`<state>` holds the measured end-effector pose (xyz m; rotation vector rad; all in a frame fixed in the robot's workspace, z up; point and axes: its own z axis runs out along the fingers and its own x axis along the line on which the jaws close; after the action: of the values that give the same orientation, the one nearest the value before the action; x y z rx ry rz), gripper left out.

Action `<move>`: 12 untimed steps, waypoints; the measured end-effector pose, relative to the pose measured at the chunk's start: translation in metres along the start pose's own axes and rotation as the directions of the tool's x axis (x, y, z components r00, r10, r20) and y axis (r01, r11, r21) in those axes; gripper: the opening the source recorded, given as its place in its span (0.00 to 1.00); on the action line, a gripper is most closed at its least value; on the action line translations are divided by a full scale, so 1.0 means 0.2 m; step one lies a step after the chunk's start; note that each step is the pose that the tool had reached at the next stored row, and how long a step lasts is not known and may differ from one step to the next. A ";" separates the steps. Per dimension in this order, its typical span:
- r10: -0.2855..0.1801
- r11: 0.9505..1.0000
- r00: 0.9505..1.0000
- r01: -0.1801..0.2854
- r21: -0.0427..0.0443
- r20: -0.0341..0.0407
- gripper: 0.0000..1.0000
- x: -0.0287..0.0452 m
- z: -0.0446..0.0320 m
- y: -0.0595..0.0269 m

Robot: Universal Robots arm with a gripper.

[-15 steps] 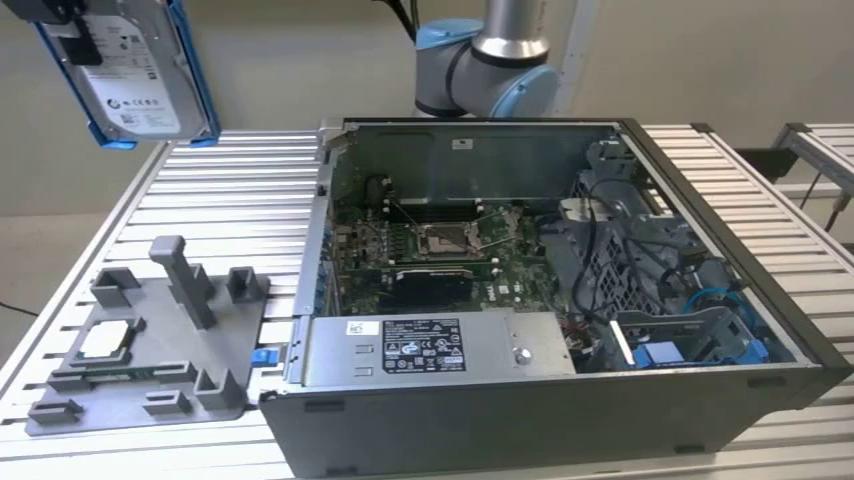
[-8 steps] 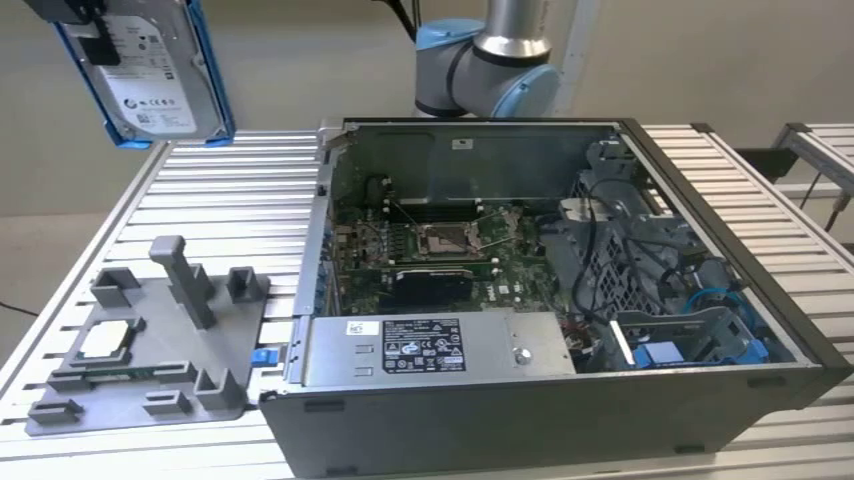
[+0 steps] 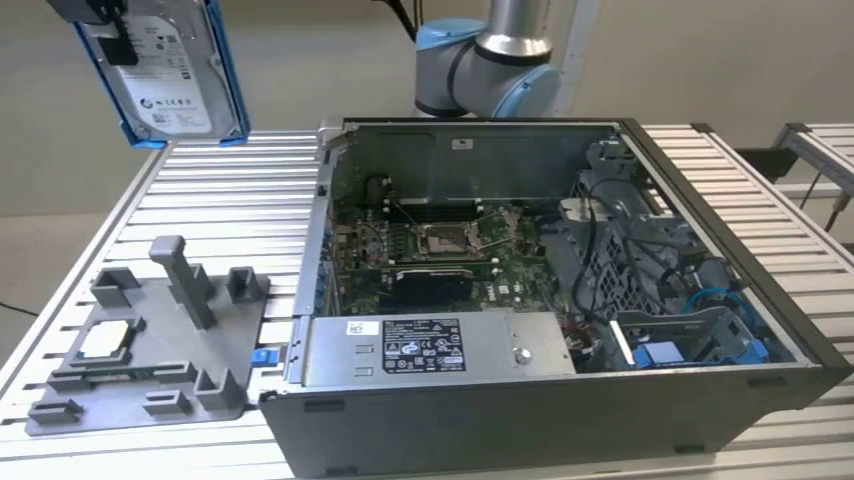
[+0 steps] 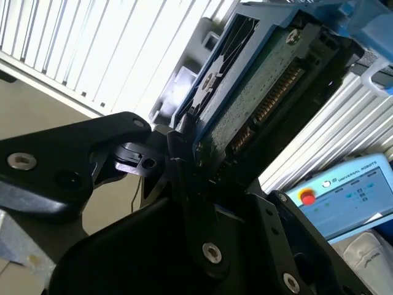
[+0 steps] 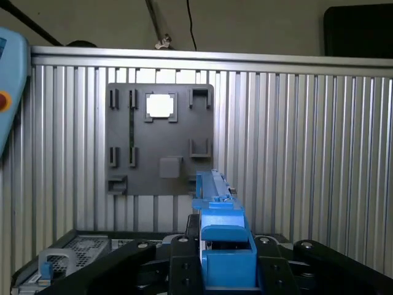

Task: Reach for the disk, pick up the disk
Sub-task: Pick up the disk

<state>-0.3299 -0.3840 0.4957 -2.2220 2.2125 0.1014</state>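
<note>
Gripping the disk (image 3: pixel 171 85) by its blue-framed edge, the gripper (image 4: pixel 175 144) clenches it upright, high above the ribbed table (image 3: pixel 240 190) and grey fixture plate (image 3: pixel 167 352).

The gripper (image 3: pixel 102 22) is being held high in the air at the exterior view's left. In the first wrist view its black fingers (image 5: pixel 183 261) are being pressed on both sides of the disk (image 5: pixel 226 246). The grey and blue arm (image 3: pixel 483 62) is being seen at the back.
</note>
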 end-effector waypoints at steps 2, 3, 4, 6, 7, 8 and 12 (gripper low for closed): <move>0.000 1.000 1.000 0.000 0.000 0.000 0.00 0.000 -0.001 -0.022; 0.000 1.000 1.000 0.000 0.000 0.000 0.00 0.000 -0.002 -0.035; 0.000 1.000 1.000 0.000 0.000 0.000 0.00 0.000 -0.002 -0.047; 0.000 1.000 1.000 0.000 0.000 0.000 0.00 0.000 -0.004 -0.077; 0.000 1.000 1.000 0.000 0.000 0.000 0.00 0.000 -0.004 -0.093; 0.000 1.000 1.000 0.000 0.000 0.000 0.00 0.000 -0.005 -0.110; 0.000 1.000 1.000 0.000 0.000 0.000 0.00 0.000 -0.007 -0.172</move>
<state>-0.2955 -0.3840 0.4957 -2.2221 2.2128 0.1018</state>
